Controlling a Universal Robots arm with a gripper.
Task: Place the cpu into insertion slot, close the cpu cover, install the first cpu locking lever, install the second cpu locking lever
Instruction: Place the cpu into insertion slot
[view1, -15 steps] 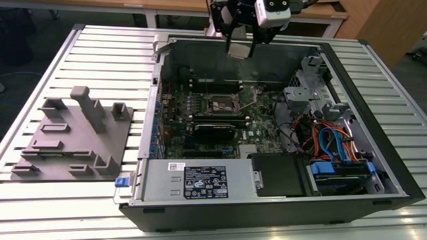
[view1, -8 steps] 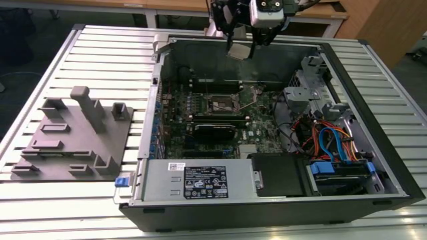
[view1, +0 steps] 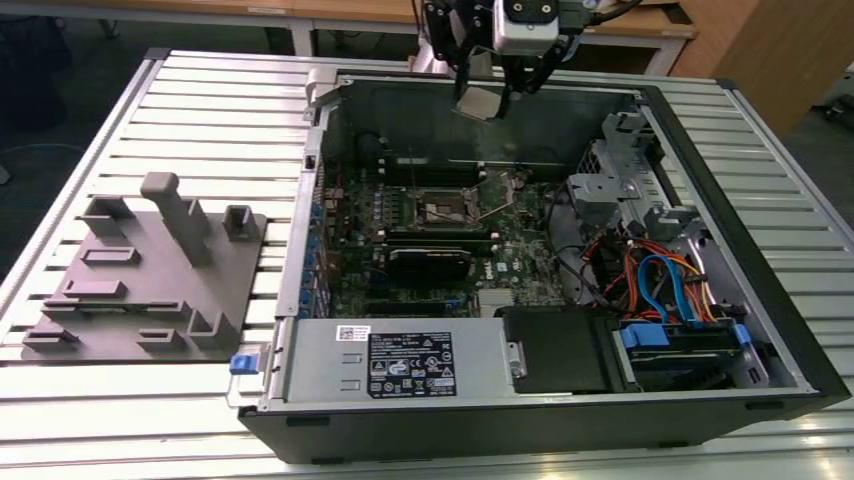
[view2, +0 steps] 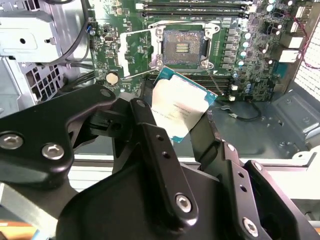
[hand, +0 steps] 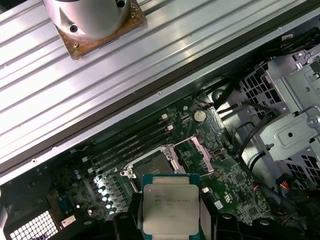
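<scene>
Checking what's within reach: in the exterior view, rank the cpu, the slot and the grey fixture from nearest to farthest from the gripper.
1. cpu: held in the gripper.
2. slot: on the board inside the case.
3. grey fixture: outside the case, on the table at the exterior view's left.

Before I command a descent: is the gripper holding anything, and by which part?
Yes. The gripper holds the cpu, pinched by two opposite side edges with its metal top uncovered.
</scene>
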